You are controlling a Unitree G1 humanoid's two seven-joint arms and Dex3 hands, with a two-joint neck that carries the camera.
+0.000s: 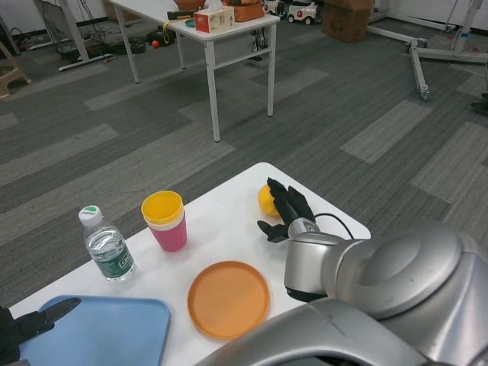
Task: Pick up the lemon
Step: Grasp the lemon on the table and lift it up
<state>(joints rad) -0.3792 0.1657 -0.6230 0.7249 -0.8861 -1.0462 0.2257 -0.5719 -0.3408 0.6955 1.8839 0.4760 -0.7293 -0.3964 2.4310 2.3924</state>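
Right hand (pixel 286 212) was down at the lemon (pixel 266 200), fingers draped over its near side, grasp unclear, well beyond the orange plate (pixel 228 298).

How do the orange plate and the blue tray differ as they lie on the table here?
The orange plate is round, the blue tray rectangular with rounded corners. The plate shows whole near the middle of the white table; the tray is cut off by the picture's lower edge on the left. The left hand lies at the tray's left edge; no hand touches the plate. Both lie flat and hold nothing.
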